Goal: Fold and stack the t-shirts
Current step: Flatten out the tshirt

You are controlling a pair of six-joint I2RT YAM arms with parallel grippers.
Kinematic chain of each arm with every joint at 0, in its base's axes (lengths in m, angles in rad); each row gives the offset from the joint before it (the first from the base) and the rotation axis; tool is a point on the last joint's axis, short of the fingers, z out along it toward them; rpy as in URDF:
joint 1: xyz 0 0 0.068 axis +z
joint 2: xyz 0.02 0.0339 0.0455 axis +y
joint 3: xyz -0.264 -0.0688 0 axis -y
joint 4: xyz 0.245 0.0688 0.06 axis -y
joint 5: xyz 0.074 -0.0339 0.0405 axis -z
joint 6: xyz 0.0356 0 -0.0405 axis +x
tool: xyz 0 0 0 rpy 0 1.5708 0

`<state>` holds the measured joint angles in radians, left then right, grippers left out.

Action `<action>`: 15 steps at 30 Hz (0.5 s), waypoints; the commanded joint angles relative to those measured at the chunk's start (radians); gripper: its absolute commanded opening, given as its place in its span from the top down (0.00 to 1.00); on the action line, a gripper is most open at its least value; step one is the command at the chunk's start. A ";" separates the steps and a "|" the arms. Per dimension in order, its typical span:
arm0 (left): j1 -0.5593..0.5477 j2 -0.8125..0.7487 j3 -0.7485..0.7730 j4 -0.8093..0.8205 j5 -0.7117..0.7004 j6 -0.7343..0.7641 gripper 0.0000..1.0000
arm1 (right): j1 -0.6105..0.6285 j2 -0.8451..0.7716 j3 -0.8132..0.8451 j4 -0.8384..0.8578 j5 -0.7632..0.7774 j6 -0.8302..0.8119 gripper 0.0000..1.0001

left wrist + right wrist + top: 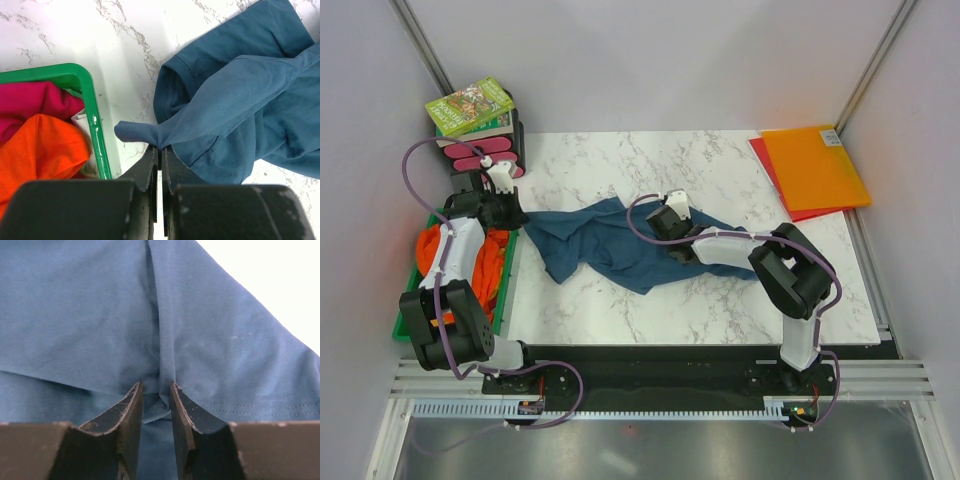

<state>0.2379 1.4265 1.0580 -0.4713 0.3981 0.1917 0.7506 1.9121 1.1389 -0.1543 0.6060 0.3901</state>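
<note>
A dark teal-blue t-shirt (610, 245) lies crumpled across the middle of the marble table (620, 160). My left gripper (515, 213) is shut on a twisted corner of it beside the green bin; in the left wrist view the cloth (240, 90) runs out from the shut gripper (161, 148). My right gripper (678, 248) points down onto the shirt's right part. In the right wrist view, that gripper (156, 387) stands open a little, with a raised ridge of the teal fabric (90, 315) between the fingers. Bright orange t-shirts (490, 260) (40, 145) lie in the bin.
The green bin (405, 325) (92, 115) sits at the table's left edge and also holds a magenta cloth (30, 97). Books (470, 108) and a pink-and-black object (480, 155) stand at the back left. Orange (815, 165) and red (772, 165) plastic folders lie at the back right.
</note>
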 commanded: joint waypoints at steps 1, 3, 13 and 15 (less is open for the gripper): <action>-0.006 -0.018 -0.003 0.031 -0.004 0.032 0.98 | -0.016 -0.030 -0.025 -0.019 0.043 0.036 0.66; -0.006 -0.018 -0.001 0.031 -0.005 0.031 0.98 | -0.023 -0.030 -0.031 -0.022 0.041 0.053 0.67; -0.005 -0.020 -0.004 0.034 -0.002 0.026 0.98 | -0.043 -0.044 -0.061 -0.019 0.038 0.076 1.00; -0.006 -0.021 -0.003 0.033 0.001 0.023 0.98 | -0.043 -0.065 -0.059 -0.016 0.044 0.072 1.00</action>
<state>0.2329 1.4265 1.0569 -0.4694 0.3977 0.1917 0.7162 1.8969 1.0992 -0.1417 0.6212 0.4522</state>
